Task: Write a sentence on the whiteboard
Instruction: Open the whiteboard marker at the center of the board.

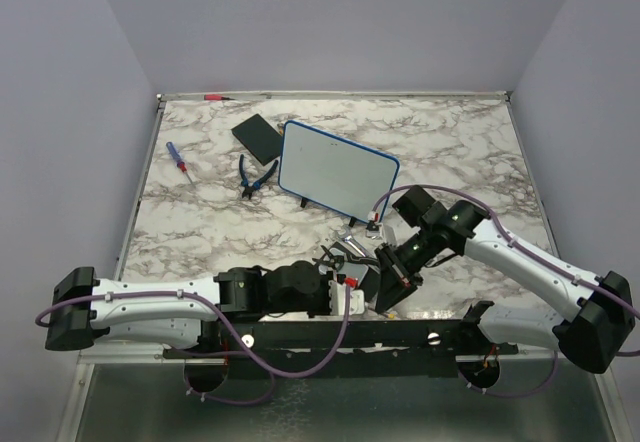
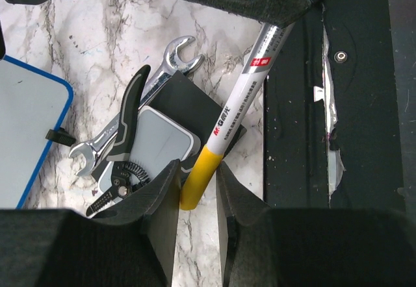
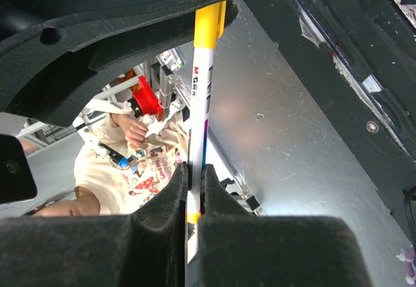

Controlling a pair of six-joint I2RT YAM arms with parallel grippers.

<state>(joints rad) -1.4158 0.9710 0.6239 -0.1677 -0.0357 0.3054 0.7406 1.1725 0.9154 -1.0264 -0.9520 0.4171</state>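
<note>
Whiteboard [image 1: 338, 170] is standing toward the back of the table, near the middle, its long axis slanting from back-left to front-right and its face turning toward the arms. Nearer the bases, the left gripper [image 2: 198, 173] is closing on a marker's yellow end, while the right gripper [image 3: 195, 168] is pinching the barrel, the pen stretching lengthwise between them

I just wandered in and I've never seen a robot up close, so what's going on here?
Two robot arms are sharing one marker. The right gripper is clamped on its white barrel, while the left gripper is closing on the yellow cap, seemingly to pull it off. The whiteboard stands farther back on the table, and I can make out no writing on it.
</note>
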